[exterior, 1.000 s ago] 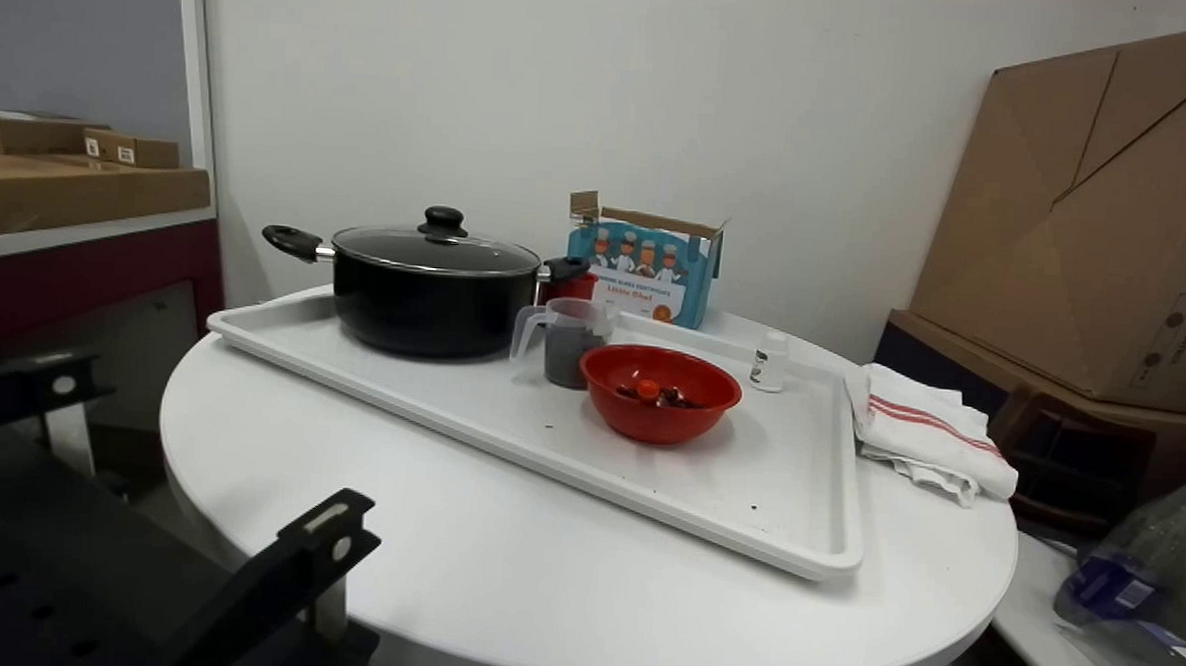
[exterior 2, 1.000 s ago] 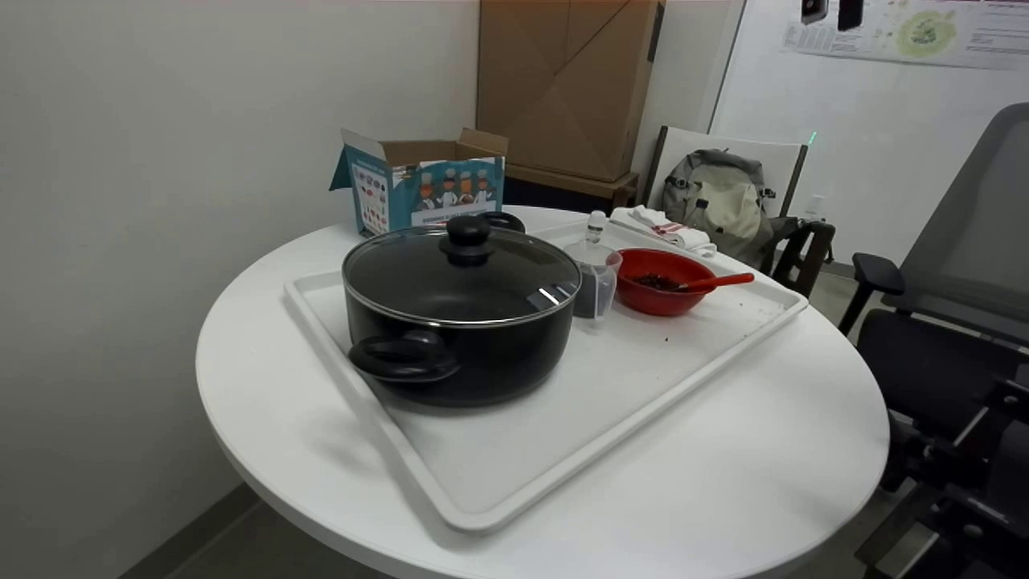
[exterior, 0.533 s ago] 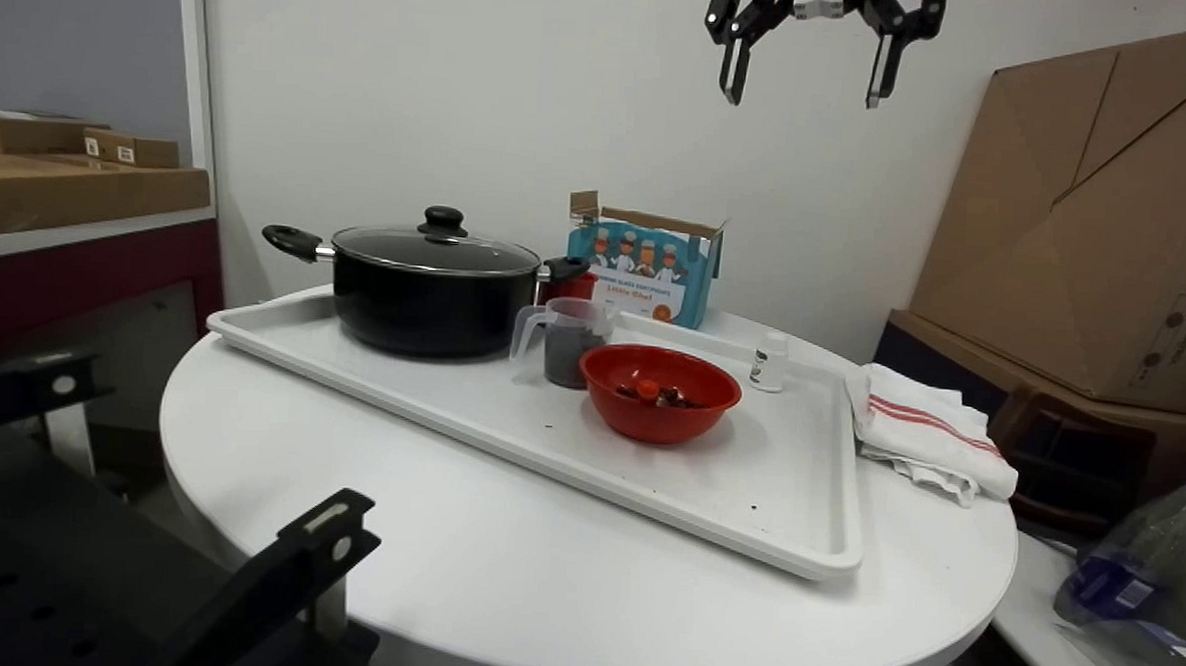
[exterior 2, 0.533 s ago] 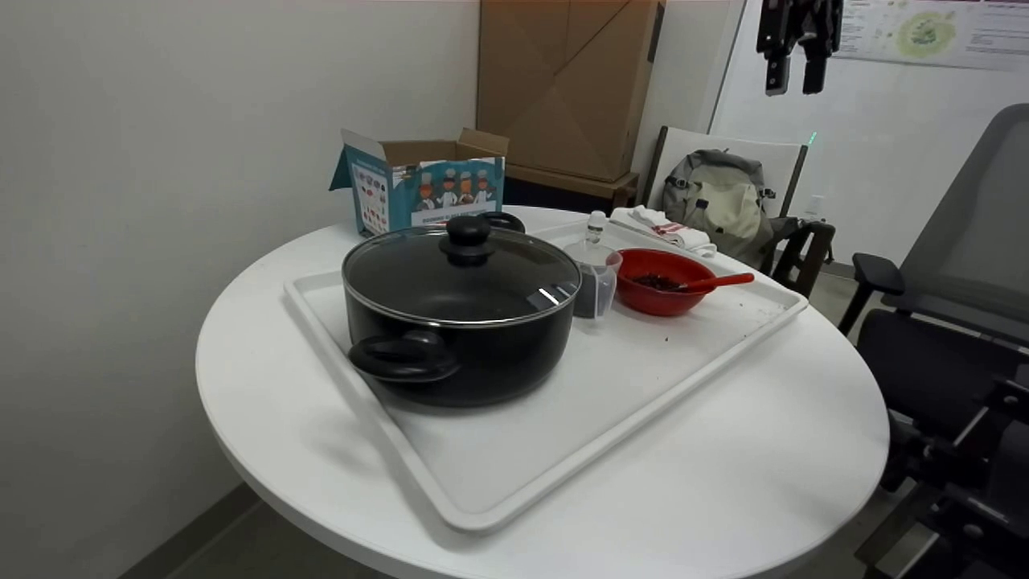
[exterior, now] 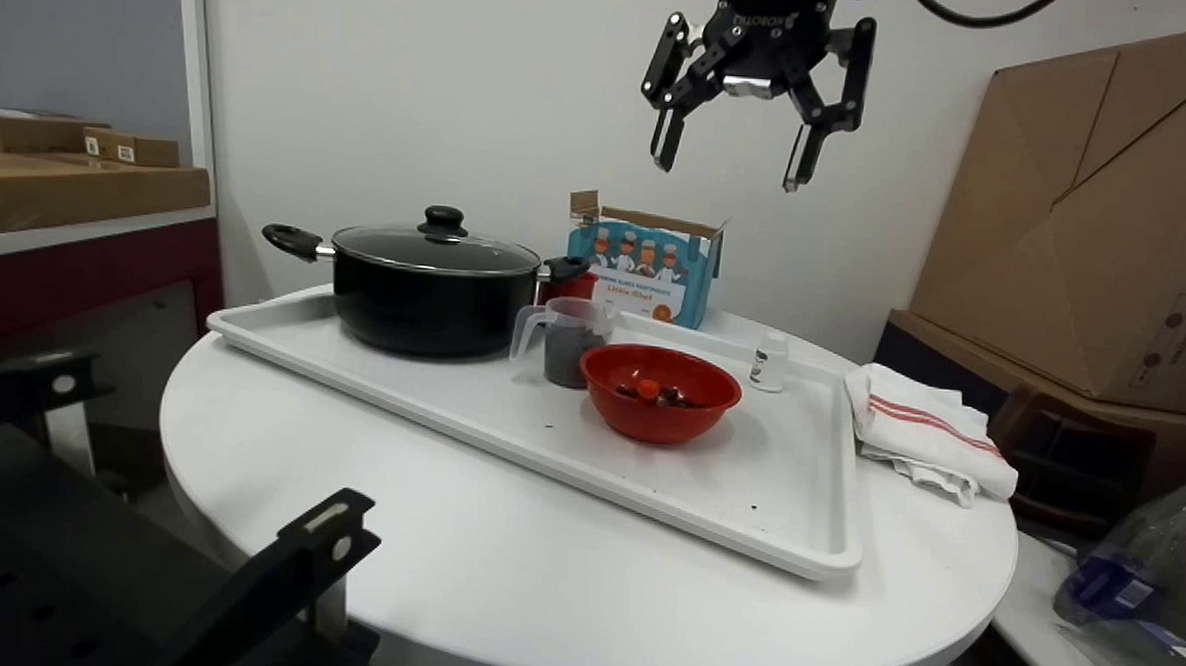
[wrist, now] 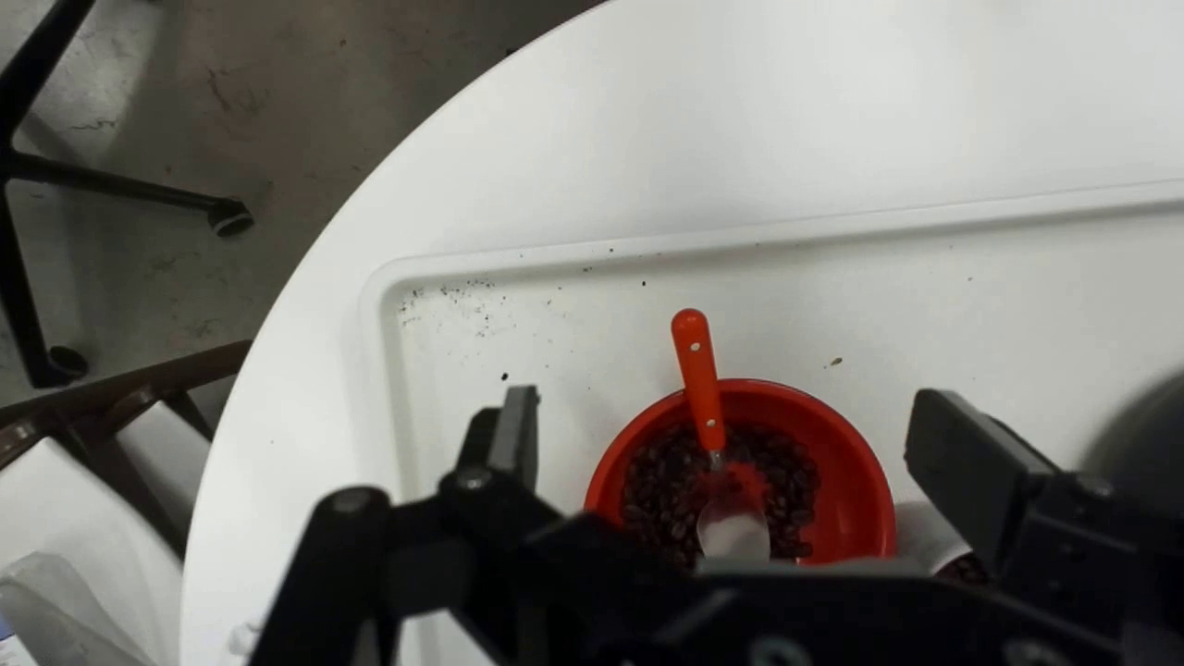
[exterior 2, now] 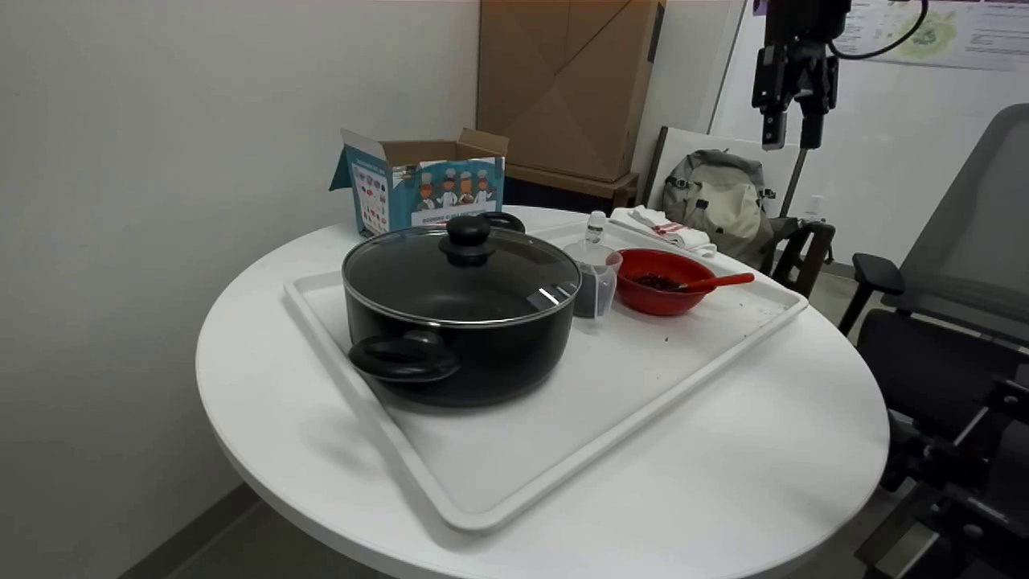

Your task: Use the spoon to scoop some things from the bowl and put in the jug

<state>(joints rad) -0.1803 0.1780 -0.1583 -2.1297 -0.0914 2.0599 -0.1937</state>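
Inside the red bowl (wrist: 856, 486) lie dark beans (wrist: 661, 486), and a spoon (wrist: 700, 379) with a red handle rests in them. Its handle leans over the rim, as an exterior view also shows with the spoon (exterior 2: 725, 280). Touching or nearly touching the bowl stands the clear-walled jug (exterior: 569, 350), dark contents visible through its side; in the wrist view a finger covers part of it. My gripper (exterior: 728, 177) hangs well above the bowl, fingers spread wide, nothing between them. Seen from the wrist, bowl and spoon appear between the two fingers.
A large black lidded pot (exterior: 434, 306) shares the white tray (exterior: 508, 451) with the bowl. Behind the bowl stands a small white bottle (exterior: 769, 363). A folded cloth (exterior: 929, 428) lies by the tray's end, and an opened blue box (exterior: 646, 270) sits at the back.
My gripper has come down into both exterior views from above, lately also shifting toward the jug's side in one of them. It stays open; bowl, spoon and jug have not moved.
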